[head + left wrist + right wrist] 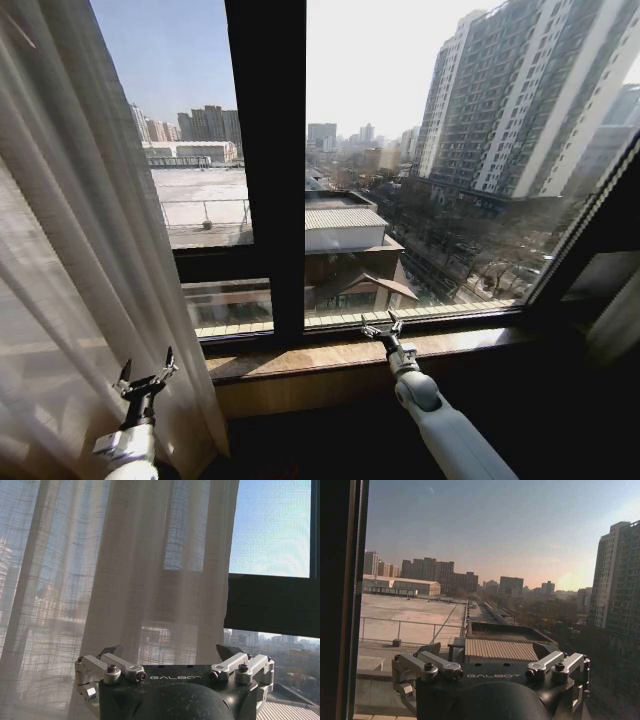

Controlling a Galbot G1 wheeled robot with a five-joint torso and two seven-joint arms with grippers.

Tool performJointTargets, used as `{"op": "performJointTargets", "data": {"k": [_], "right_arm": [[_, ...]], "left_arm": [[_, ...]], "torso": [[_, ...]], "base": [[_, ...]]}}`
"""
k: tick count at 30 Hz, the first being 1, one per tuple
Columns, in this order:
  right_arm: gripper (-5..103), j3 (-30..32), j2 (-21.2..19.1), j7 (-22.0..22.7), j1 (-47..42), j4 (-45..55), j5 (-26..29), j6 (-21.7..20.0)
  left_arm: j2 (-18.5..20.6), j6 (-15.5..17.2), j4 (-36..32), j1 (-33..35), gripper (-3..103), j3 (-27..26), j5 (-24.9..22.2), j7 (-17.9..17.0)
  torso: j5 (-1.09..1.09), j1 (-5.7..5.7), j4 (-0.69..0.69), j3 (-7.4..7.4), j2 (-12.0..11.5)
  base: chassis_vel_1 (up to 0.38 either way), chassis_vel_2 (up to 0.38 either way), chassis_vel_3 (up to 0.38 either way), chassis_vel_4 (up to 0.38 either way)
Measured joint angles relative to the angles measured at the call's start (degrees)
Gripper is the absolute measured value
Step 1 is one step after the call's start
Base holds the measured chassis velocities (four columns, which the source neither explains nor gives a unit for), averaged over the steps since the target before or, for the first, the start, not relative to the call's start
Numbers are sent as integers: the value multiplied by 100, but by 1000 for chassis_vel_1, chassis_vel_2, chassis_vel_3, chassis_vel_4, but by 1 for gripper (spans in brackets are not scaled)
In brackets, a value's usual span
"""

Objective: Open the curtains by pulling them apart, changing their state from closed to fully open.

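Observation:
The curtains' left panel (70, 250) hangs as sheer cream pleated fabric over the left part of the window, its inner edge slanting down to the sill. My left gripper (146, 372) stands open, low in front of this panel, with nothing between its fingers. In the left wrist view the same curtain (125, 580) hangs just beyond the open left gripper (169, 652), apart from it. My right gripper (380, 326) is open by the window sill, in front of bare glass. Past the right gripper (486, 650), the right wrist view looks out on rooftops.
A thick black window frame bar (265, 150) runs upright in the middle, with a crossbar lower left. The wooden sill (330, 357) lies under the glass. A dark slanted frame (590, 230) and a pale strip (618, 320) close off the right side.

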Motion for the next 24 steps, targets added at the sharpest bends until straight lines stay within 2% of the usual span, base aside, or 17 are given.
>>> {"op": "performJointTargets", "data": {"k": [17,19,21,23,24], "right_arm": [[100,0,0,0,0,0,0,0],[100,0,0,0,0,0,0,0],[100,0,0,0,0,0,0,0],[100,0,0,0,0,0,0,0],[100,0,0,0,0,0,0,0]], "left_arm": [[8,39,-1,-10,100,49,1,-16],[24,123,-3,-30,101,131,6,-39],[95,533,-31,-123,96,554,47,-120],[158,888,-62,-212,98,913,83,-196],[158,888,-62,-212,98,913,83,-196]], "torso": [[1,0,1,0,0],[1,0,2,0,0],[-1,0,1,0,0],[0,0,0,0,0],[0,0,0,0,0]], "base": [[0,0,0,0],[0,0,0,0],[0,0,0,0],[0,0,0,0],[0,0,0,0]]}}
